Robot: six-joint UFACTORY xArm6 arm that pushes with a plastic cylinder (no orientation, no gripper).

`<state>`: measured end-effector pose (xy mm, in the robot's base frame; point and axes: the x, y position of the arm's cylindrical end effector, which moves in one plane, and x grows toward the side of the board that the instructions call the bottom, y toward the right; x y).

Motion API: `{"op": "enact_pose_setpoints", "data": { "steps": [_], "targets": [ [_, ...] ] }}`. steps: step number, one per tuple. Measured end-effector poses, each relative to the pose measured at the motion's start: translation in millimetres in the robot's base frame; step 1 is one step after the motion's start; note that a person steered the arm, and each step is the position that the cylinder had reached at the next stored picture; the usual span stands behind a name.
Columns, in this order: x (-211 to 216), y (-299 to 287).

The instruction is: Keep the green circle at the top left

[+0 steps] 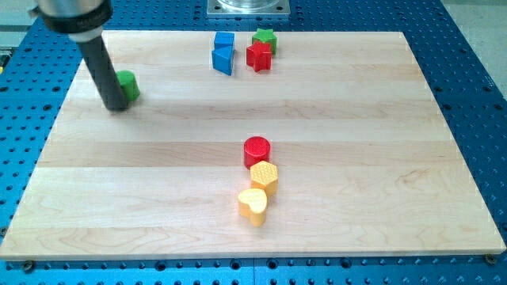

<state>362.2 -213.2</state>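
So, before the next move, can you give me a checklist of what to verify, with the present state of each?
1. Green circle sits at the board's top left: ok.
2. My tip is at the circle's left side, close or touching: contact cannot tell.
3. Circle lies fully on the board, away from the edge: ok.
4. No other block is near the circle; the blue blocks are well to the right: ok.
5. Red circle, yellow hexagon and yellow heart lie far from my tip: ok.
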Motion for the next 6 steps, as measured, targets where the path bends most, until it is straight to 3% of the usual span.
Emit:
{"op": "enact_pose_setpoints", "data": {
  "steps": [2, 3, 4, 5, 6],
  "targets": [
    [-67, 0],
    [-35, 49],
    [-84, 47],
    [-93, -10],
    [-77, 28]
  ]
}}
